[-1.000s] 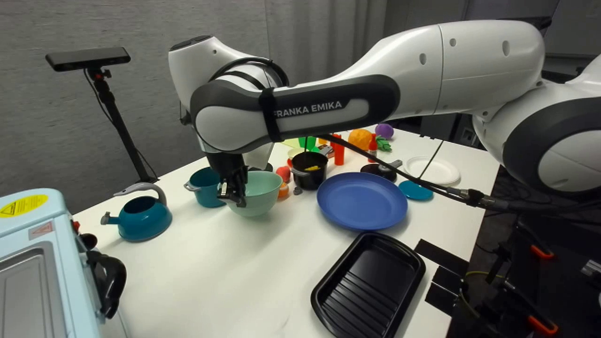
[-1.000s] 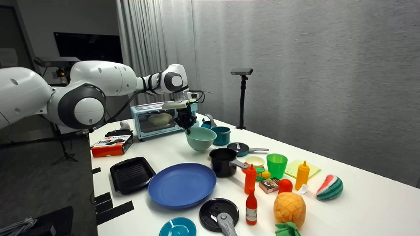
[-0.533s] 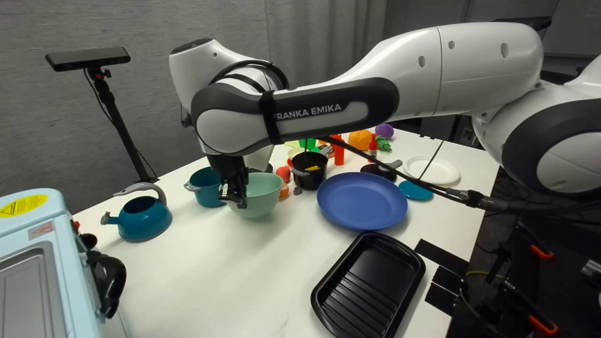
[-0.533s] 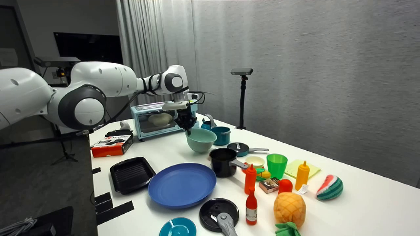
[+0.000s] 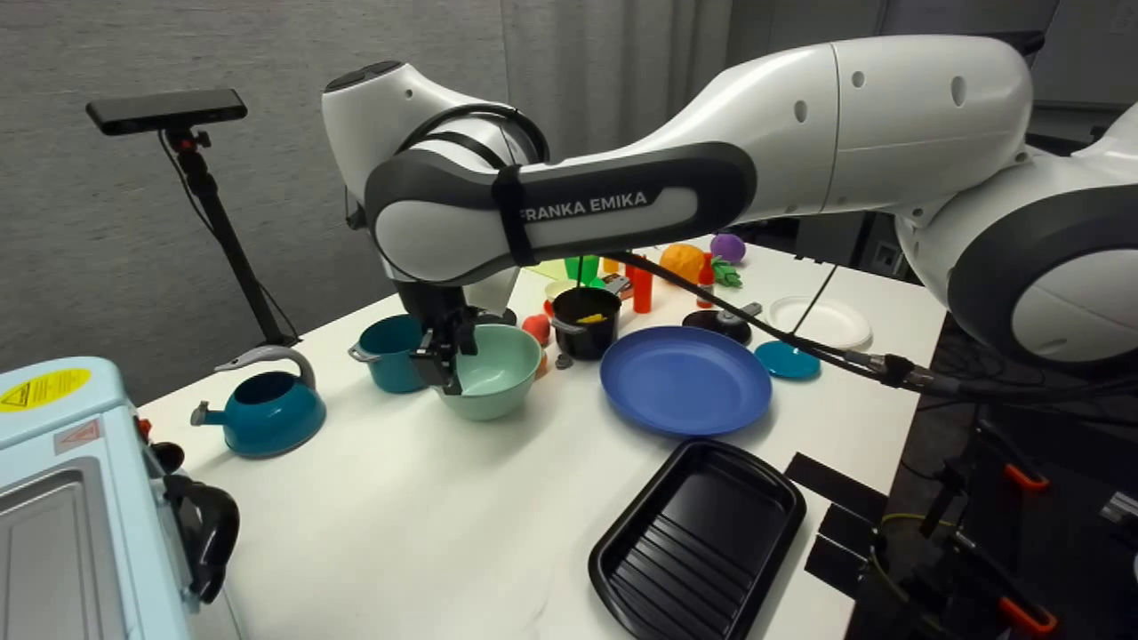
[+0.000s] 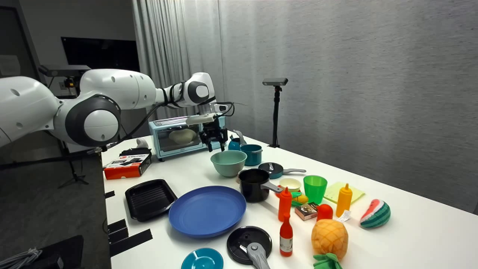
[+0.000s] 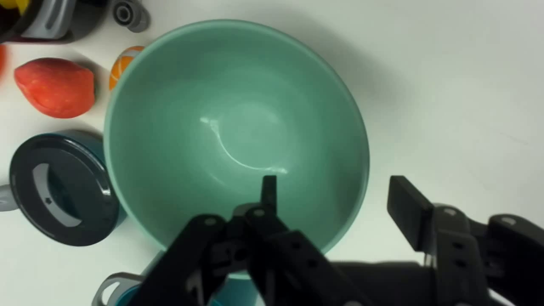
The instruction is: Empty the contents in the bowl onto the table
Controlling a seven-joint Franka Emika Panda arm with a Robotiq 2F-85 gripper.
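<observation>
The pale mint-green bowl [image 7: 238, 85] stands upright on the white table [image 5: 382, 533], and no pieces show inside it. Of the contents, a red piece [image 7: 55, 87] lies on the table beside the bowl. An orange piece [image 7: 120, 68] is next to the rim, which partly covers it in the wrist view. My gripper [image 7: 333, 187] is open above the bowl's edge, one finger over the inside and one outside. The rim passes between the fingers without being gripped. In an exterior view the fingertips stand just above the bowl [image 6: 228, 164].
A teal pot [image 5: 391, 356] and a black lidded pan [image 7: 66, 189] sit close by the bowl. The black pot [image 5: 587, 324], blue plate [image 5: 685, 382] and black tray [image 5: 702, 533] stand on the table. A teal kettle [image 5: 276, 418] and the light-blue oven [image 5: 62, 498] are farther off.
The jaws have parted and let go of the bowl's rim. The bowl has settled from a slight tilt to upright, a little lower. My gripper has risen slightly.
</observation>
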